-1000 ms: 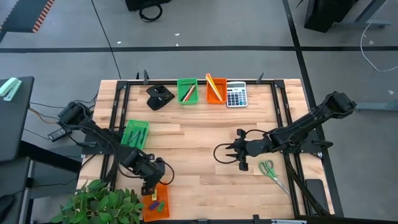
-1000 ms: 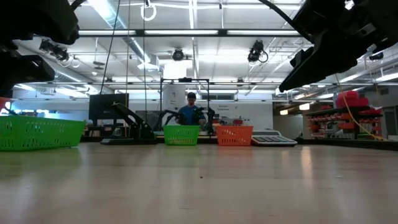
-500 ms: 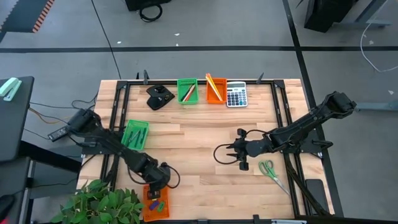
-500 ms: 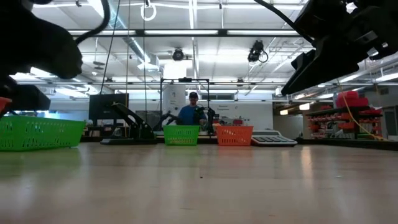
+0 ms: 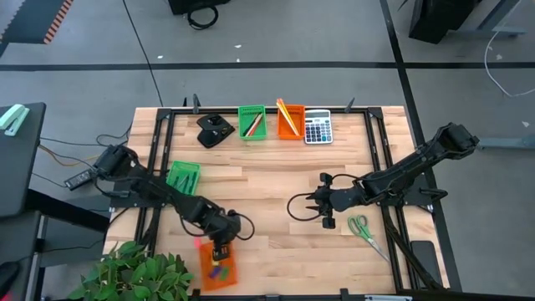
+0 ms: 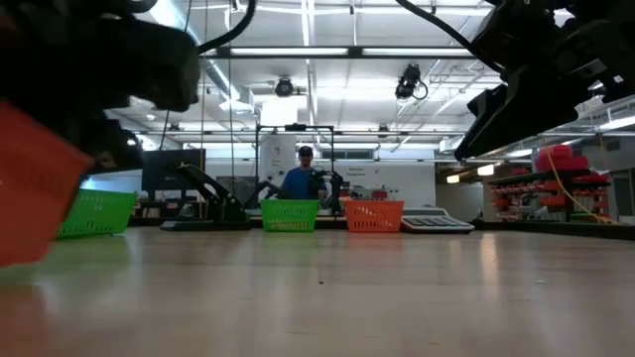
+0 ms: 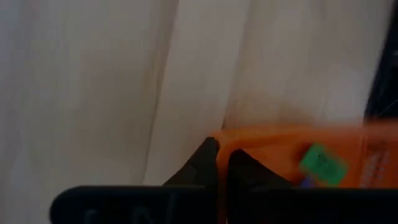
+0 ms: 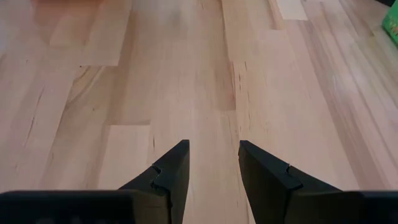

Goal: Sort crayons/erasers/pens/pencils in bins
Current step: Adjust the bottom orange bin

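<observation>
The orange bin (image 5: 220, 269) holding the erasers (image 5: 216, 271) is seen at the near left corner of the counter (image 5: 267, 201), far from the calculator (image 5: 318, 128) at the far edge, and its wall is pinched by the left pincer (image 5: 220, 247); in the left wrist view the thin orange rim (image 7: 219, 163) is clamped between the two dark fingers (image 7: 200, 165), with a green eraser (image 7: 322, 164) lying inside. In the low view this bin (image 6: 35, 188) appears tilted. A second orange bin (image 5: 289, 119) with pencils is placed just left of the calculator, and a green bin (image 5: 252, 122) is set beside that one, further left. Another green bin (image 5: 183, 179) is found well to the calculator's near left. The right pincer (image 5: 311, 205) is held over bare wood nearer than the calculator, its fingers (image 8: 169, 171) spread and gripping nothing, with the scissors (image 5: 364, 230) lying close by.
</observation>
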`<state>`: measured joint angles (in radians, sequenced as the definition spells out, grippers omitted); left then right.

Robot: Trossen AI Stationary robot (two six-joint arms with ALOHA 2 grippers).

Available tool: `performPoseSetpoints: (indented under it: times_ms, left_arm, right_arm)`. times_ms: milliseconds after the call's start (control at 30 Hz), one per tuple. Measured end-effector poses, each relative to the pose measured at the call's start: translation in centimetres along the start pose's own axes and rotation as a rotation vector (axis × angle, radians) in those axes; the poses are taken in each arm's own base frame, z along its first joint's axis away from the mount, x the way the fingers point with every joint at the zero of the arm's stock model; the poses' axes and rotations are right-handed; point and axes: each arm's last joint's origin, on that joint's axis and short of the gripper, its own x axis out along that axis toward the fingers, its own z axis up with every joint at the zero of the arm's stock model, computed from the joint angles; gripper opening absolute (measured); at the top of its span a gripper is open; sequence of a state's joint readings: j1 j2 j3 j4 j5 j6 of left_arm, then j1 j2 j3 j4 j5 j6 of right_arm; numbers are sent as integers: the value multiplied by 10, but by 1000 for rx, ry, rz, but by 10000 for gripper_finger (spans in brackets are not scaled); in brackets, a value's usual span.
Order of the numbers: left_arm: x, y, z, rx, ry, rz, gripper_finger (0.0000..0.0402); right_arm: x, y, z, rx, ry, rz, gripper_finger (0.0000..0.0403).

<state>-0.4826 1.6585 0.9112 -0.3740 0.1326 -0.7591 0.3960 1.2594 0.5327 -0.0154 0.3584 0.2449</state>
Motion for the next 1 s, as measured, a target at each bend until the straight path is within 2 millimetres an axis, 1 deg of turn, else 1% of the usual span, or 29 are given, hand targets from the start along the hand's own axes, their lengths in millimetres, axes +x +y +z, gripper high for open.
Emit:
performPoseSetpoints:
  times_ms: [67,133,233,433,633,767,867,1000]
  left_arm:
    - [-1,1,6,11,-38,-23,10]
    - [-2,3,11,19,-61,-34,10]
    - [-3,5,16,32,-79,-45,27]
    - [-3,5,16,90,-73,-49,53]
    - [-3,6,17,90,-70,-58,79]
    - [-4,8,18,84,-38,-101,105]
    - [-9,10,21,80,-28,-138,124]
    - [-21,10,24,159,-44,-180,143]
  right_arm:
    - [0,0,0,-3,1,0,145]
    - [0,0,0,-4,4,-1,145]
    - [0,0,-1,-5,7,-2,145]
    - [0,0,-2,-3,16,-4,145]
    - [0,0,-2,-2,19,-5,145]
    - [0,0,-2,-2,20,-3,145]
    - [0,0,-2,-2,22,4,145]
    - [0,0,-2,-2,22,4,145]
